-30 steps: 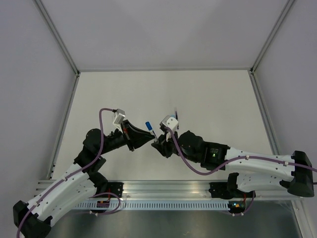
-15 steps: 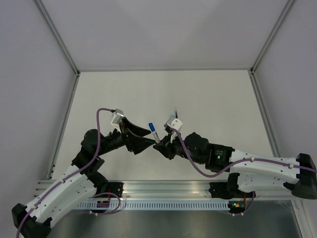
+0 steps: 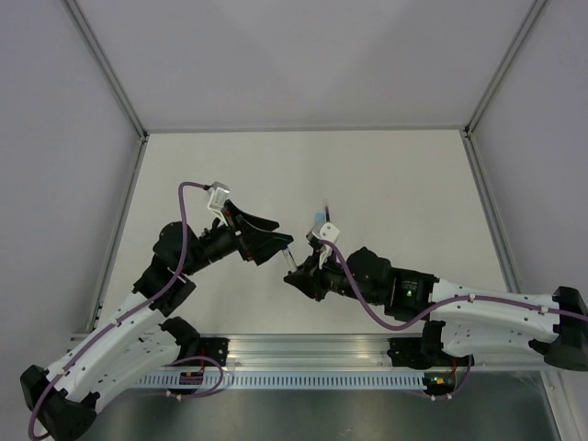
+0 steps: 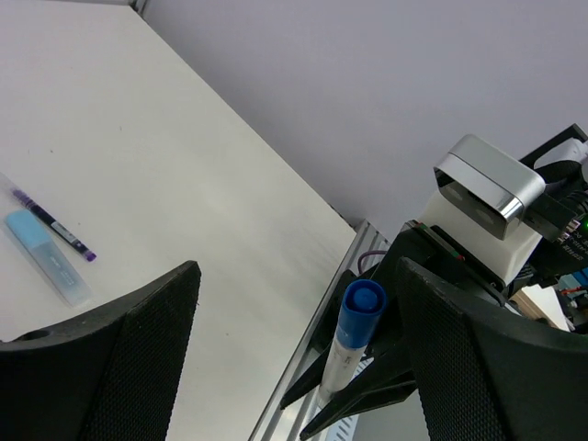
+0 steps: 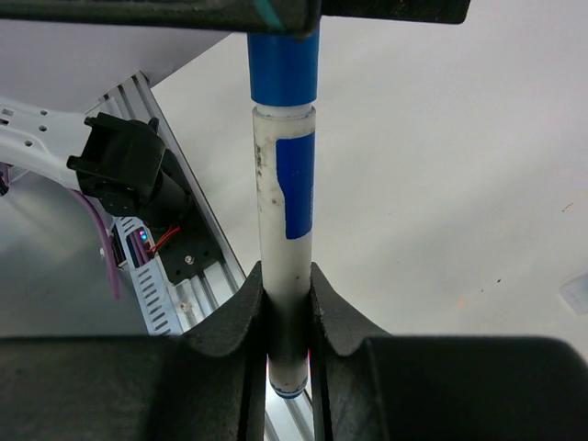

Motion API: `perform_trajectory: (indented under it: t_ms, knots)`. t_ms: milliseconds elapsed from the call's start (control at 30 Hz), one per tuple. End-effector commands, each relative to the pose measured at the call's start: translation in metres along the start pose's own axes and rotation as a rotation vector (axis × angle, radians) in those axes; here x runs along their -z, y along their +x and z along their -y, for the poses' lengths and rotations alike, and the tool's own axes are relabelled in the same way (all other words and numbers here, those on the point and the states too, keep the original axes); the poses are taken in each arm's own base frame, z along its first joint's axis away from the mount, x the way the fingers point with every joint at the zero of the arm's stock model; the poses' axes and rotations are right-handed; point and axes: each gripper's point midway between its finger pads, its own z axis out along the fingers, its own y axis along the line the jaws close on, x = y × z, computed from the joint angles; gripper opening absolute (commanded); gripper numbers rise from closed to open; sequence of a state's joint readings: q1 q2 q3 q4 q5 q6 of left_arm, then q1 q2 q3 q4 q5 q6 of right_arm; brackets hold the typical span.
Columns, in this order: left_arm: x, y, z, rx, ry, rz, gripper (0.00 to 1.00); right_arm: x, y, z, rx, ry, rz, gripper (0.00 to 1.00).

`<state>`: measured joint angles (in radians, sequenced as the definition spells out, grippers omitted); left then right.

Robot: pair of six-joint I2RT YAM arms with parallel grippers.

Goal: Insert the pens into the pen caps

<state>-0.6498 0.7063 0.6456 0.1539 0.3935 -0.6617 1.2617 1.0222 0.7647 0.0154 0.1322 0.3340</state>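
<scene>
We see a plain off-white table [image 3: 395, 175]. On it we find a slim dark pen [image 4: 53, 225] with purple tips and a pale sky-blue cap [image 4: 46, 257], lying just beside each other, nearly parallel.

- The white-barrelled pen [image 5: 276, 184] looks like smooth plastic, its pale barrel scuffed with grey smudges beside a flat blue label.
- Its dark blue cap [image 5: 283, 64] is smooth plastic with a soft sheen.
- The right gripper's fingers [image 5: 225, 322] are matt black plastic, finely grained.
- The left gripper's fingers [image 4: 119, 358] are matt black with a coarser, dotted grain.
- The table [image 3: 386, 175] is smooth, matt and off-white.
- The rail [image 3: 303, 345] is pale brushed metal.
- The pale blue cap [image 4: 46, 255] seems to be translucent plastic, though it is small in view.
</scene>
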Motion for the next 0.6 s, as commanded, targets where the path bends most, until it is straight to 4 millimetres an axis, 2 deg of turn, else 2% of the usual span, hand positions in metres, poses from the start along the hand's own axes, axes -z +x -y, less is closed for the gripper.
perform_trajectory:
  t_ms: [0,367,500,567]
  knots:
    - [0.000,-0.021,0.010,0.025,0.001,0.055,0.88,0.005,-0.016,-0.009,-0.029,-0.040,0.060,0.00]
    - [0.000,-0.020,0.012,0.039,0.016,0.063,0.85,0.004,-0.013,-0.010,-0.036,-0.046,0.053,0.00]
    - [0.000,-0.016,0.017,0.039,0.051,0.048,0.70,0.003,-0.014,-0.008,-0.039,-0.033,0.057,0.00]
    - [0.001,-0.012,0.018,0.042,0.064,0.039,0.59,0.001,-0.017,-0.008,-0.041,-0.029,0.063,0.00]
